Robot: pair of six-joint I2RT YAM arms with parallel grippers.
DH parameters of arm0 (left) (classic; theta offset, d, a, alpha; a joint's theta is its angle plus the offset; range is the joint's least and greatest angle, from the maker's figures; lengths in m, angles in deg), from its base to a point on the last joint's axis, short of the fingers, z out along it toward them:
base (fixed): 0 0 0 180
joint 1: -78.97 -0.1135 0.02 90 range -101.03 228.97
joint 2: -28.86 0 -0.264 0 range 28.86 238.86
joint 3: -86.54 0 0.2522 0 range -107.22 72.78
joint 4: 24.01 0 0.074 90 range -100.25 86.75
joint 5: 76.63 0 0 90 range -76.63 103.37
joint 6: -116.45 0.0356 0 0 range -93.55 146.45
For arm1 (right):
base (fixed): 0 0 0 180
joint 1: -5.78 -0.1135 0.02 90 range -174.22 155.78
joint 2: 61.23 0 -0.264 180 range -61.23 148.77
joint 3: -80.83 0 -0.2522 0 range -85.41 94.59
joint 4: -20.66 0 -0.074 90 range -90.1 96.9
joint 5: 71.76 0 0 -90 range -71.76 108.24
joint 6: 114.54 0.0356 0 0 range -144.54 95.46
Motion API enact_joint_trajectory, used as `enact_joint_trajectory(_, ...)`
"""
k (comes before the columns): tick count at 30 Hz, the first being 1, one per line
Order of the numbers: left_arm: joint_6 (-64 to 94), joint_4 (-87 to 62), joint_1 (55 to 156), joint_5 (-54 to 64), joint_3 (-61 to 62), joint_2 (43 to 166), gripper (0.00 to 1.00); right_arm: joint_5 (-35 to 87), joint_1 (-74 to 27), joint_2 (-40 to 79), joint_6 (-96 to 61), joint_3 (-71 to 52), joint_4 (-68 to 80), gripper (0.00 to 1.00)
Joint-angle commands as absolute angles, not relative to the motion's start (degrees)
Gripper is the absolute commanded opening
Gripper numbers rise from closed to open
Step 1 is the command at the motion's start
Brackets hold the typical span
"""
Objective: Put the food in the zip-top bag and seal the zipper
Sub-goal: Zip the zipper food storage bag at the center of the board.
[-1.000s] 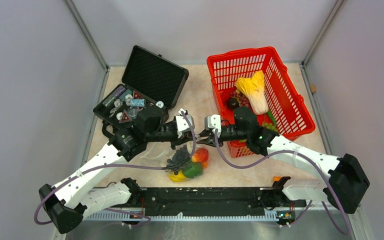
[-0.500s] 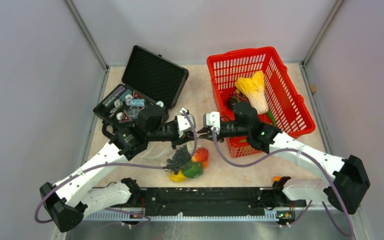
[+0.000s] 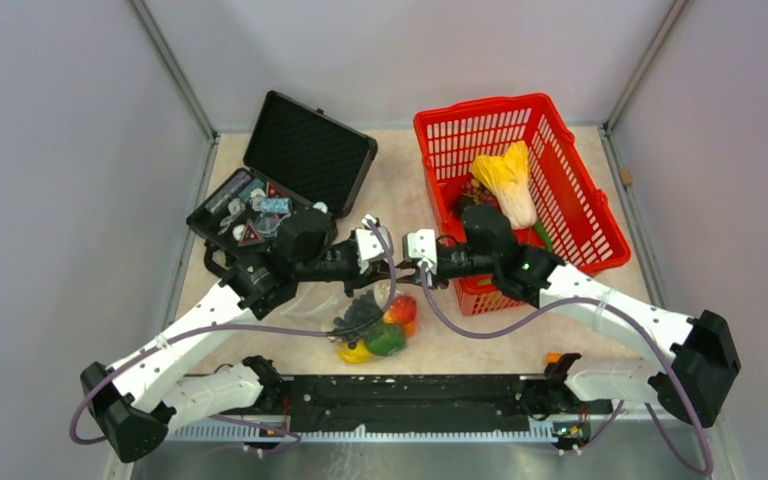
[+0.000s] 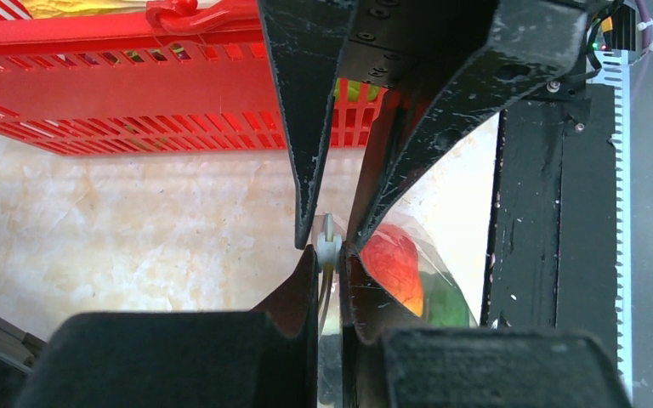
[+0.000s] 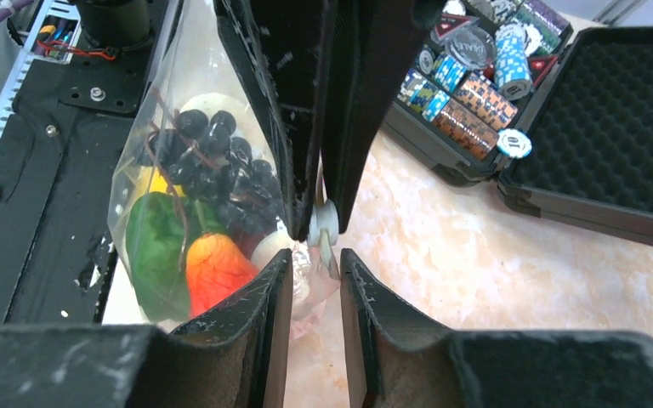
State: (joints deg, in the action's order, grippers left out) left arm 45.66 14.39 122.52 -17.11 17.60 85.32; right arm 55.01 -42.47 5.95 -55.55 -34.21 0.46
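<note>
The zip-top bag (image 3: 372, 322) hangs over the table between my two grippers. It holds dark grapes (image 5: 212, 161), a green pepper (image 5: 153, 246), a red fruit (image 5: 217, 270) and a yellow lemon (image 3: 353, 353). My left gripper (image 3: 388, 268) is shut on the zipper (image 4: 327, 245) at the bag's mouth. My right gripper (image 3: 407, 270) faces it tip to tip. Its fingers (image 5: 276, 293) stand slightly apart on either side of the bag's edge (image 5: 327, 255), with a gap showing. The red fruit (image 4: 391, 259) shows through the film in the left wrist view.
The red mesh basket (image 3: 560, 170) stands at the back right with a pale cabbage (image 3: 510, 185) and more food in it. The open black case (image 3: 305, 150) with small pieces is at the back left. The black rail (image 3: 410, 390) runs along the near edge.
My right gripper has stayed beside the left gripper, and its fingers now straddle the bag's mouth. The left gripper and the bag have hardly moved.
</note>
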Motion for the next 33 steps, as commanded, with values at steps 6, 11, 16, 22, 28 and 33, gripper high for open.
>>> enact_joint_trajectory(6, 45.17, 13.17, 122.89, -16.89, 14.87, 86.23, 0.00, 48.33, -45.59, 5.08, -58.60, -28.64, -2.45, 0.26)
enact_joint_trajectory(11, 44.91, 13.22, 123.08, -16.39, 14.93, 86.25, 0.00, 46.32, -46.07, 5.18, -60.13, -27.05, -5.46, 0.16)
enact_joint_trajectory(16, 44.99, 13.26, 123.26, -16.02, 14.69, 86.56, 0.00, 45.22, -47.08, 5.97, -61.94, -24.87, -9.15, 0.08)
enact_joint_trajectory(22, 44.95, 13.35, 123.49, -15.96, 14.42, 86.85, 0.00, 41.08, -49.78, 8.18, -63.64, -21.65, -13.59, 0.18)
enact_joint_trajectory(28, 44.83, 13.30, 123.53, -15.41, 14.51, 86.87, 0.00, 38.65, -50.98, 9.04, -63.91, -20.31, -14.13, 0.05)
enact_joint_trajectory(33, 44.56, 13.31, 123.53, -14.40, 14.51, 86.80, 0.00, 37.92, -51.96, 9.40, -64.12, -20.01, -14.65, 0.00)
